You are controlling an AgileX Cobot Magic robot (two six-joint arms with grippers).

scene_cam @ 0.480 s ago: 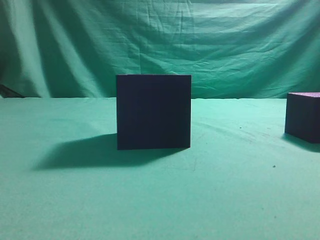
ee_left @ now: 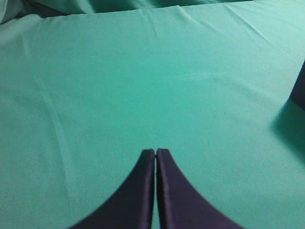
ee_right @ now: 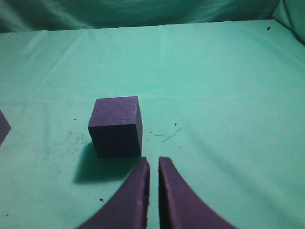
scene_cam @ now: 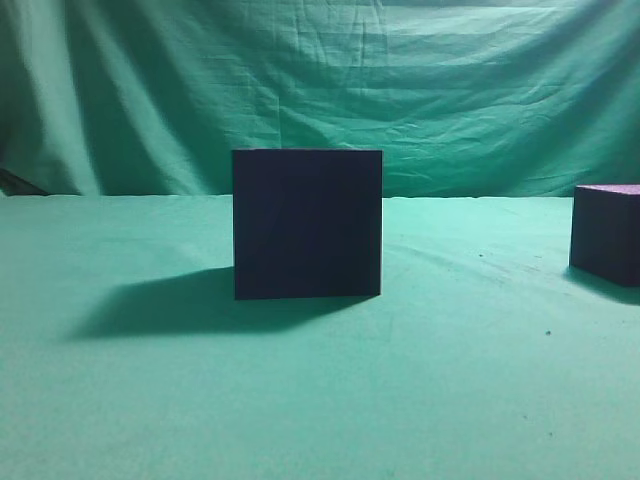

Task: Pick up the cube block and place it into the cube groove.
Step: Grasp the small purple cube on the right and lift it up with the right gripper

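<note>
The cube block (ee_right: 116,126), a small dark cube with a purplish top, sits on the green cloth just ahead and left of my right gripper (ee_right: 153,161). That gripper is empty and its fingers are together with only a narrow slit. The block also shows at the right edge of the exterior view (scene_cam: 607,232). The cube groove (scene_cam: 307,223), the large dark box, stands mid-table. One of its edges shows at the right of the left wrist view (ee_left: 300,90) and a corner at the left of the right wrist view (ee_right: 4,126). My left gripper (ee_left: 156,152) is shut and empty over bare cloth.
Green cloth covers the table (scene_cam: 450,380) and hangs as a backdrop (scene_cam: 320,80). The box casts a shadow to its left (scene_cam: 160,305). Small dark specks lie on the cloth around the block (ee_right: 71,138). Neither arm shows in the exterior view.
</note>
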